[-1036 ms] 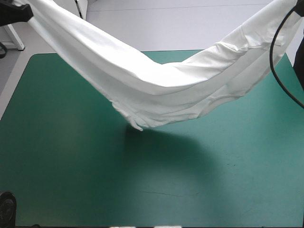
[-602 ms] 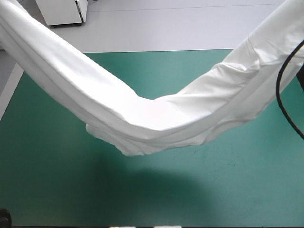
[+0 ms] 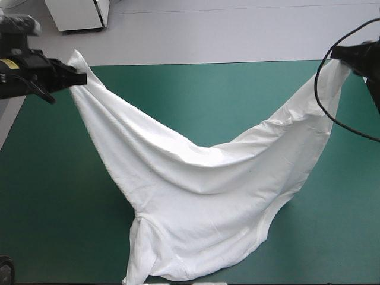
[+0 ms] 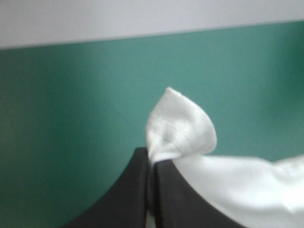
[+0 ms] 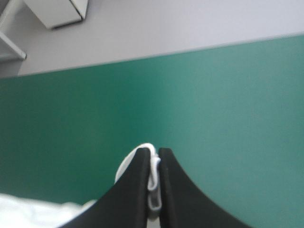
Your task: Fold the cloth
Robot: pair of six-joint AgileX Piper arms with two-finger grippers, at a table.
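The white T-shirt (image 3: 202,202) hangs in a wide sag between both arms, its lower part draped down to the table's near edge on the teal-green cover (image 3: 53,196). My left gripper (image 3: 80,77) pinches one corner at the far left, fingers shut on the T-shirt. In the left wrist view a white fold (image 4: 180,128) sticks out past the left gripper (image 4: 151,154). My right gripper (image 3: 341,54) holds the opposite corner at the far right. In the right wrist view a thin hem (image 5: 153,175) shows between the fingers of the right gripper (image 5: 154,153).
A white cabinet (image 3: 77,13) stands on the floor beyond the table's far left corner. Bare cover lies to the left and right of the draped shirt.
Both grippers have come down and inward from out of view. The shirt, earlier hanging high in a narrow band, now spreads downward and reaches the table's near edge.
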